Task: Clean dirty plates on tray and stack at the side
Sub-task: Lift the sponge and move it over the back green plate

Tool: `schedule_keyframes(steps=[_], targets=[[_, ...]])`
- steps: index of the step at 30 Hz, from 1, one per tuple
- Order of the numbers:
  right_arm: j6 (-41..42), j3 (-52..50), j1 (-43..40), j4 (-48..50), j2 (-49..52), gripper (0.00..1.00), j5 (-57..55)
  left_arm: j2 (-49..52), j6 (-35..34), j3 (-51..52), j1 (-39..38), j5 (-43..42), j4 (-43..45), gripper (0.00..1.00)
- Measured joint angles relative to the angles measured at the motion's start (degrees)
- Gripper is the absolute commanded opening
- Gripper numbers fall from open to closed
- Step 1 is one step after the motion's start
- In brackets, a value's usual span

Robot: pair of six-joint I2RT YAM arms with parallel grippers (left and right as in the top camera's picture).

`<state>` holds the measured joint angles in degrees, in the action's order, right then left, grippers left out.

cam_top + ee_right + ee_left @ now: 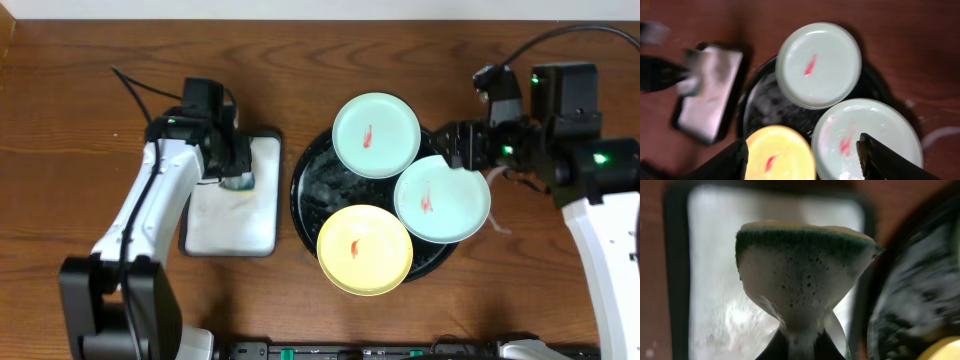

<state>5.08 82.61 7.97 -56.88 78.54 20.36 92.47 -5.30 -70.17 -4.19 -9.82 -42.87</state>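
Three dirty plates lie on the black foamy tray [312, 185]: a mint-green one [375, 134] at the back, a second mint-green one [441, 199] at the right, a pale yellow one [364, 250] at the front. Each has a red smear. My left gripper [238, 172] is shut on a foamy green-and-yellow sponge [802, 270] above the white rectangular tray [235, 215]. My right gripper [462, 146] is open and empty, above the tray's right side. In the right wrist view its fingers [802, 157] frame the yellow plate [777, 152] and the right mint plate [867, 137].
The white rectangular tray with dark rim [705, 280] sits left of the black tray on the brown wooden table [90, 90]. A pale thin scrap [497, 215] lies on the table right of the black tray.
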Motion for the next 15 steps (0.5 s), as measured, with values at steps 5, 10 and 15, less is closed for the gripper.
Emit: schedule_keyframes(steps=[5, 10, 15], targets=[[2.6, 0.2, 2.0, 6.2, 7.3, 0.72, -5.5, -1.8, -1.1, -0.9, -0.5, -5.6, 4.9, 0.07], [3.6, 0.2, 2.3, 11.0, 18.7, 0.7, -8.0, -1.8, -2.3, -0.9, -3.7, -8.0, 7.8, 0.07], [4.1, 0.2, 2.3, 13.1, 29.6, 0.59, -8.9, -1.8, -2.4, -0.9, -7.8, -9.0, 10.7, 0.08]])
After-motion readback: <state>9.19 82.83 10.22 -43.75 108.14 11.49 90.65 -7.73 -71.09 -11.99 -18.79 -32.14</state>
